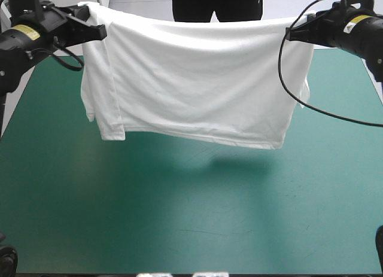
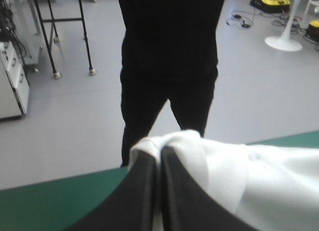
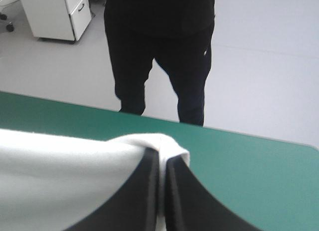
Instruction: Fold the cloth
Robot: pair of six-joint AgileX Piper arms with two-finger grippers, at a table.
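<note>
The white T-shirt [image 1: 191,79] hangs stretched in the air between both arms, above the far half of the teal-green table [image 1: 179,217]. Its lower hem dangles free and casts a shadow on the cover. My left gripper [image 1: 99,30] pinches the shirt's upper left corner, with a sleeve drooping below it. At the upper right corner my right gripper [image 1: 291,33] holds the other end. In the left wrist view the black fingers [image 2: 142,191] meet in an arch with white T-shirt [image 2: 259,181] bunched over the tips. The right wrist view shows its fingers [image 3: 144,191] likewise pressed together on the T-shirt [image 3: 60,176].
The near half of the table lies bare beneath the hanging shirt. The table's far edge [image 3: 239,132] runs just beyond the grippers.
</note>
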